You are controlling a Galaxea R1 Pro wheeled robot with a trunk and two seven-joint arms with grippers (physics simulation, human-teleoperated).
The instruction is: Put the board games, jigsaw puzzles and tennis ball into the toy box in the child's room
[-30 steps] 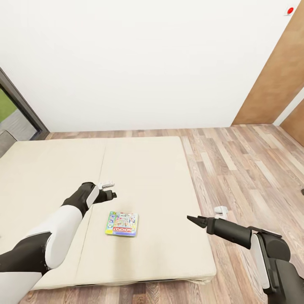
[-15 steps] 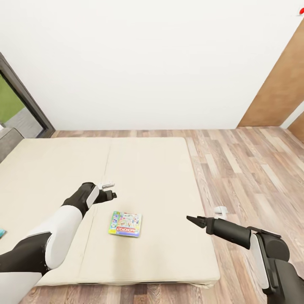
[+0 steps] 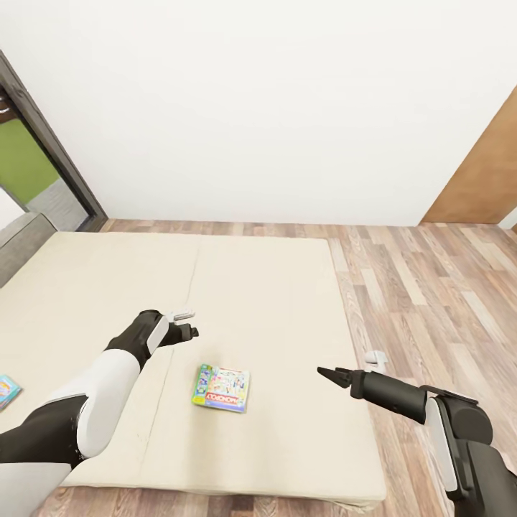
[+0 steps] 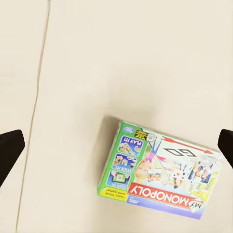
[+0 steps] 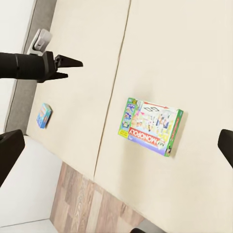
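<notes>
A green-edged pastel board game [image 3: 221, 388] lettered "MONOPOLY" lies flat on the beige bed [image 3: 273, 301]. My left gripper [image 3: 188, 324] hovers open above the mattress, just behind and left of that box. The left wrist view looks straight down on the box [image 4: 158, 170], with the left gripper [image 4: 118, 148] spread wide around nothing. A smaller blue board game [image 3: 7, 391] lies at the bed's left edge. My right gripper [image 3: 327, 373] hangs open over the bed's right side. From the right wrist view I see the Monopoly box [image 5: 151, 125], the blue box [image 5: 43, 115] and the left gripper [image 5: 68, 68].
Wood-plank floor [image 3: 431, 287] runs along the bed's right side and behind it. A white wall stands at the back, with a dark-framed window [image 3: 50, 158] at the left and a brown wooden panel [image 3: 481, 179] at the right. A grey headboard [image 3: 21, 240] borders the bed's left.
The head camera has turned left, so the whole scene has slid right. The blue box has come into view at the left edge. Both arms hold the same pose.
</notes>
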